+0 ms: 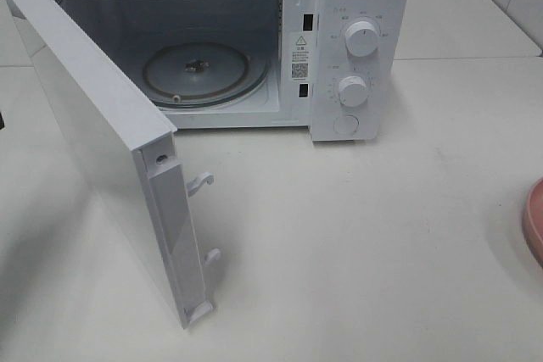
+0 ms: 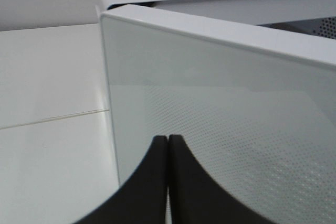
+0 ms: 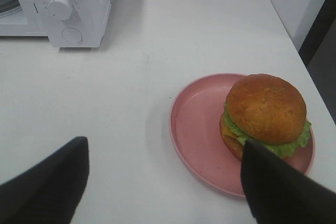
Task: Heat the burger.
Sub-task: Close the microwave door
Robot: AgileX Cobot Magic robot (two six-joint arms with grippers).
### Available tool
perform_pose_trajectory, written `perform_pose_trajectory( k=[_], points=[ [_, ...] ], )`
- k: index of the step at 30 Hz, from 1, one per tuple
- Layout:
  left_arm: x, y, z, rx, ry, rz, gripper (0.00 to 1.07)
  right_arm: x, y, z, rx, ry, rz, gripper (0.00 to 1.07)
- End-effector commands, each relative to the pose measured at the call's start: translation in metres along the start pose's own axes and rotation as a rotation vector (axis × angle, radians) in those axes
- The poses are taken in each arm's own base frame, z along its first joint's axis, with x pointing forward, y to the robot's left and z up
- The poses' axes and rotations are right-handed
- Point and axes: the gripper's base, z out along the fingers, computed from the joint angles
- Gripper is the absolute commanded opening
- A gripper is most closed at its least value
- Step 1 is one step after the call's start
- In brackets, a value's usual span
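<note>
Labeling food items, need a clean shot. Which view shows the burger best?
Right wrist. The burger is whole there, bun, lettuce and cheese visible, sitting on the pink plate. Exterior high catches only the plate's edge at the frame border, no burger. Left wrist shows just the microwave door.

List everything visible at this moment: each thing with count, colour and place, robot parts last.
microwave: one, white, at the back of the table, cavity empty.
microwave door: one, white, swung wide open toward the front left.
turntable: one, clear glass, on the cavity floor.
knobs: two, white, stacked on the control panel right of the cavity.
plate: one, pink, on the table right of the microwave, only its edge showing in the high view.
burger: one, brown bun with green lettuce and yellow cheese, on the plate's far-right part.
table: one, white.
left gripper: one, black, shut, close to the door's outer face; contact unclear.
right gripper: one, black, open, above the table near the plate, holding nothing.
</note>
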Motion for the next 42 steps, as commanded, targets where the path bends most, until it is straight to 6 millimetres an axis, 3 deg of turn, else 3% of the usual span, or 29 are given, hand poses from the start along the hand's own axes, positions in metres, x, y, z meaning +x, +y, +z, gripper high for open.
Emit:
perform_pose_trajectory(
  k=[1,6,20,42],
  points=[
    [-0.003,-0.003,0.007,0.060,-0.015,0.004,0.00,0.002,0.000,-0.003,0.006,-0.029,0.002,0.76],
    [-0.002,-0.002,0.018,0.091,-0.013,-0.015,0.00,0.002,0.000,-0.003,0.006,-0.029,0.002,0.76],
    [0.011,-0.028,0.053,0.198,0.028,-0.038,0.00,0.002,0.000,-0.003,0.006,-0.029,0.002,0.76],
    [0.010,-0.059,0.103,0.276,0.009,-0.056,0.00,0.002,0.000,-0.003,0.006,-0.029,0.002,0.76]
  ],
)
